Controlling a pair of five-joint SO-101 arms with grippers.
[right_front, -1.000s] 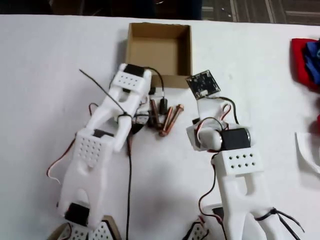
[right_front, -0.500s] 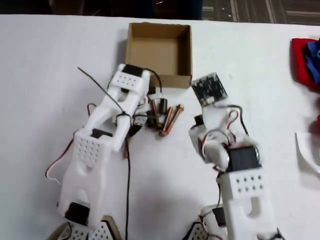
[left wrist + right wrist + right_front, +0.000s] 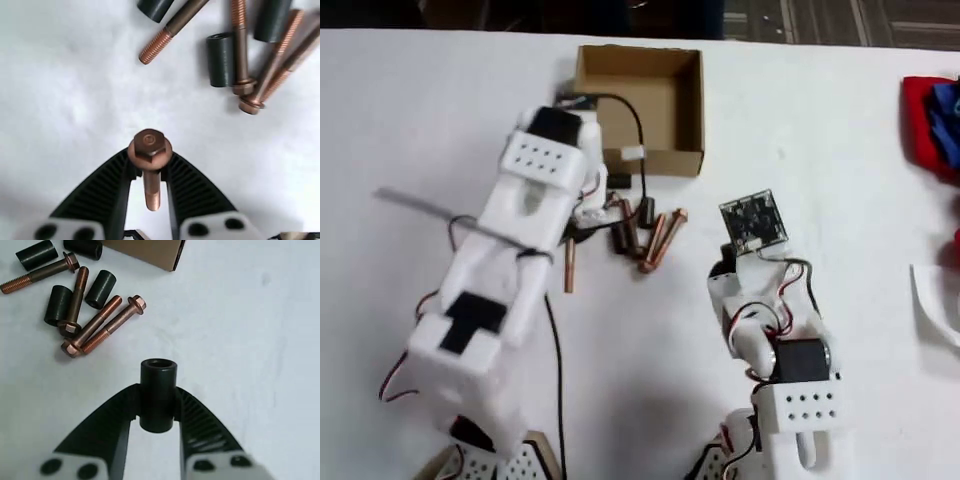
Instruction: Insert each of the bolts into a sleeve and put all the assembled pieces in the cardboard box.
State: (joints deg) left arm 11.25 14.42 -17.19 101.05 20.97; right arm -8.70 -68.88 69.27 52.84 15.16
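My left gripper [image 3: 150,167] is shut on a copper bolt [image 3: 149,146], gripped just under its hex head and lifted off the table; the same bolt [image 3: 569,267] shows beside the left arm from above. My right gripper [image 3: 158,405] is shut on a black sleeve [image 3: 158,390] held upright, with its bore facing the camera. A pile of loose bolts [image 3: 660,238] and sleeves [image 3: 645,212] lies between the arms, just in front of the open cardboard box [image 3: 586,95]. The pile's bolts [image 3: 100,322] and sleeves [image 3: 100,289] lie beyond the right gripper.
A red and blue cloth [image 3: 932,110] and a white curved object [image 3: 935,300] sit at the table's right edge. The left arm's black cable [image 3: 558,380] trails toward the near edge. Bare white table surrounds the pile.
The left arm has lifted and pulled away from the pile with the bolt in its gripper. The right arm has drawn back toward the near edge, away from the pile.
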